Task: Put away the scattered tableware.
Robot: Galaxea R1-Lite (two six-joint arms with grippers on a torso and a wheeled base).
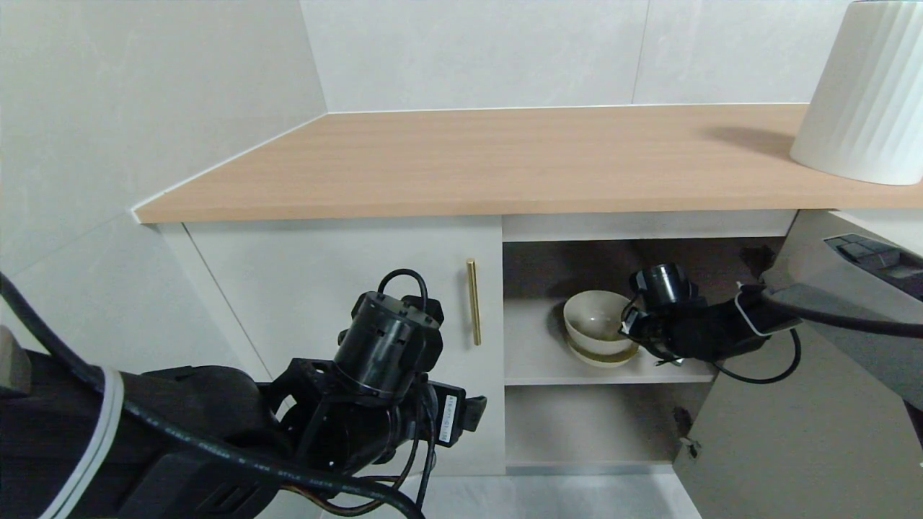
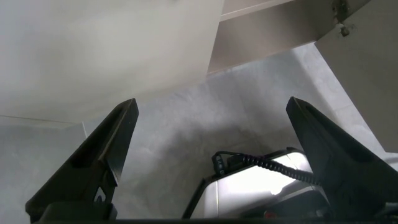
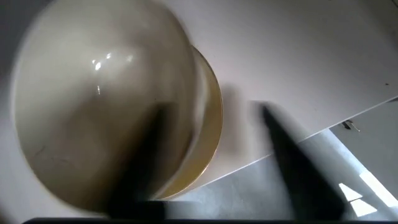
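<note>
One tilted bowl (image 1: 593, 317) is found on the cabinet shelf (image 1: 533, 358), straddled by the right gripper (image 1: 633, 333), jaws spread apart.

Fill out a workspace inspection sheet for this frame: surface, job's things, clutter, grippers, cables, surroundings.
Surface: wooden counter; the cabinet shelf below it holds the tableware.
Job's things: bowl tilted on a yellow-rimmed dish on that shelf.
Clutter: white ribbed shade at the counter's right end.
Grippers: right gripper at the bowl, fingers apart, one across the bowl, one over the shelf; left gripper open, low before the left door, holding nothing.
Cables: black cable along the right arm; a bundle along the left arm.
Surroundings: tiled walls; right door open; left door shut, gold handle.
</note>
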